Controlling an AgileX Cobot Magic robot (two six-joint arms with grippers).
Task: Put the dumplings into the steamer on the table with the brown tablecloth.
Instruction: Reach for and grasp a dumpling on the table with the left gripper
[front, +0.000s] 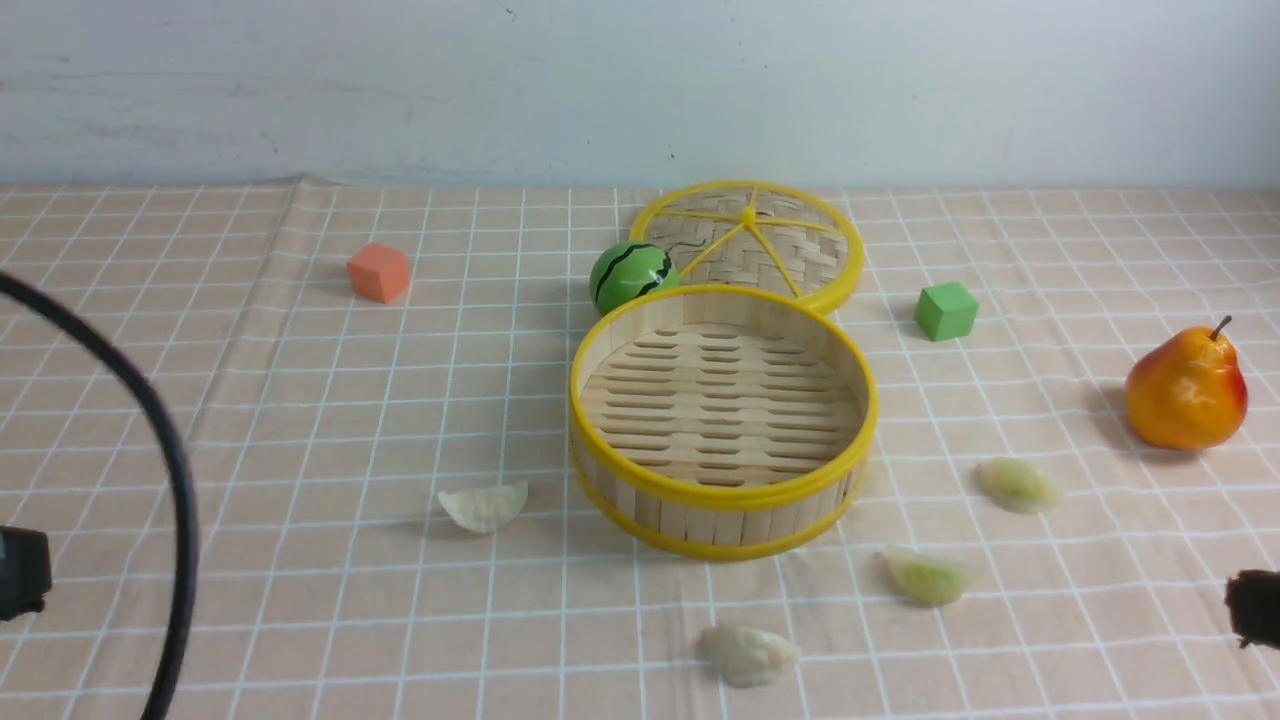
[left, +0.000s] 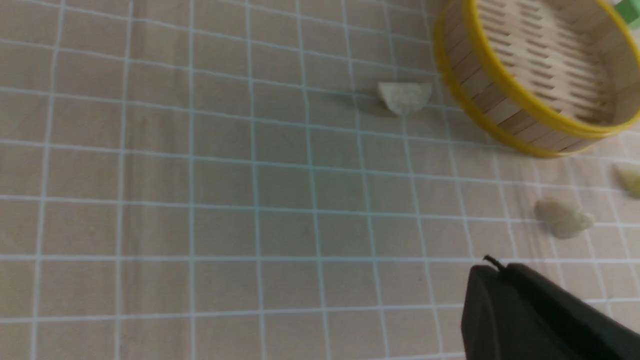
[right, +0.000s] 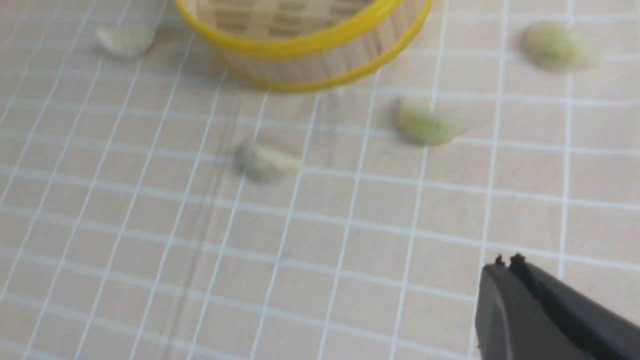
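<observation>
Partly, frame crops left end effector.

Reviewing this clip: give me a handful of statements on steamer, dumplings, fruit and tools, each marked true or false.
1. The steamer holds two dumplings. False: its slatted floor is bare.
2. Both tools, left and right, are shut. True.
3. The pear lies left of the steamer. False: it is to the right.
4. Two dumplings are green. True.
5. The green block sits inside the steamer. False: it is on the tablecloth.
</observation>
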